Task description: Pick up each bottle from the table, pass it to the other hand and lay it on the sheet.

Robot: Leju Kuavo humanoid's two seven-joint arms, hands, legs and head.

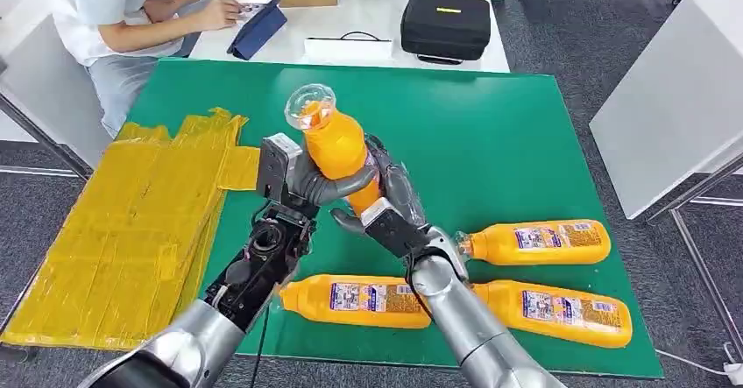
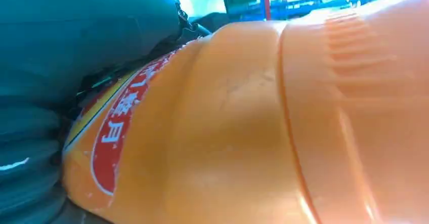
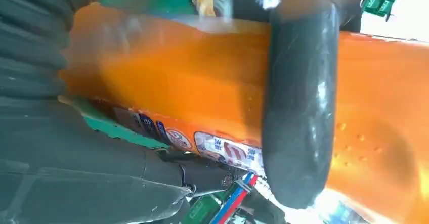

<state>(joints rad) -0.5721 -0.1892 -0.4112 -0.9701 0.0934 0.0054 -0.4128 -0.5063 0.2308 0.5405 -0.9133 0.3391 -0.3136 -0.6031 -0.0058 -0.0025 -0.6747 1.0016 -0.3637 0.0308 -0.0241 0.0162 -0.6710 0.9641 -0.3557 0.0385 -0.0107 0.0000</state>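
Note:
An orange bottle point(image 1: 334, 141) with a clear cap stands nearly upright in the air above the green table point(image 1: 491, 134), held by my left hand. My left hand point(image 1: 293, 178) wraps its fingers around the bottle's lower body from the left. My right hand point(image 1: 392, 197) is letting go of the same bottle, at the right and behind. The left wrist view has the bottle point(image 2: 253, 133) close up beside that hand point(image 2: 28, 153). In the right wrist view a dark finger point(image 3: 298, 107) lies across the bottle point(image 3: 167, 82). The yellow sheet point(image 1: 131, 230) lies at the table's left end.
Three more orange bottles lie on their sides near the table's front edge: one point(image 1: 534, 242) to the right, one point(image 1: 355, 300) under my arms, one point(image 1: 561, 312) at the front right. A person sits with a tablet point(image 1: 258, 29) at the white table behind, near a black case point(image 1: 445, 24).

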